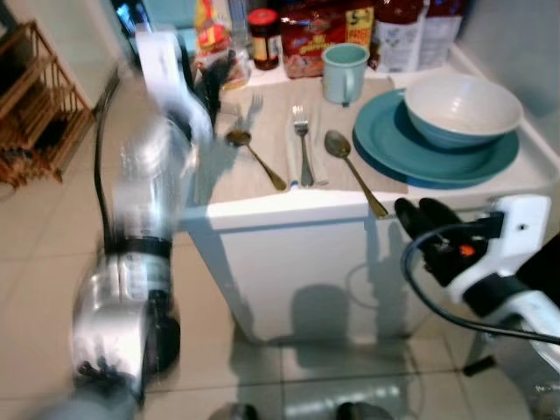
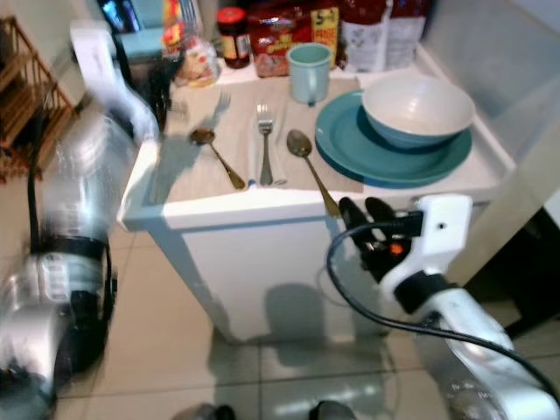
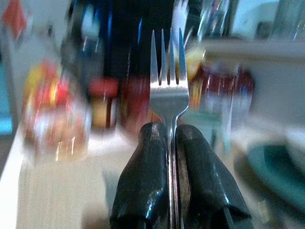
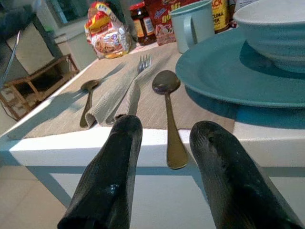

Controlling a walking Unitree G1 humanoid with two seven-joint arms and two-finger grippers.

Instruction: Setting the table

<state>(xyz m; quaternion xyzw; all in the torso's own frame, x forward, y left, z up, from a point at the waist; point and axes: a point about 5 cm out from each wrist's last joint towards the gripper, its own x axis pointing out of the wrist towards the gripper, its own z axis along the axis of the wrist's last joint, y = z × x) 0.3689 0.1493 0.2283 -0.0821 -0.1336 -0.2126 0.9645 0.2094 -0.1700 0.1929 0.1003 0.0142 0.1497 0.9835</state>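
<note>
The left gripper (image 3: 170,138) is pinching a fork (image 3: 168,71) tight between its two black fingers (image 3: 143,181). The fork's prongs are pointing away from the wrist, toward the jars and packets at the back of the counter (image 1: 262,206). The left arm (image 1: 144,219) is looking blurry, and it is reaching up over the counter's left edge.

The right gripper (image 4: 164,138) is hovering just off the counter's front edge, low down, with its fingers (image 4: 112,176) spread apart and nothing between them.

A tan mat (image 1: 262,149) is lying on the counter. On it, a small spoon (image 1: 254,157) is sitting near the left side. A second fork (image 1: 302,140) is resting on a folded napkin (image 4: 112,98) in the middle. A big spoon (image 1: 350,166) is lying beside it, and its handle is sticking out to the front edge.

A blue plate (image 1: 385,144) is sitting near the counter's right edge, partly on the mat. A pale bowl (image 1: 462,109) is resting on the plate. A light green mug (image 1: 343,72) is standing behind the plate. Along the back edge, a jar with a red lid (image 1: 263,39), a red packet (image 1: 313,39) and a yellow bag of snacks (image 4: 106,31) are standing in a row.
</note>
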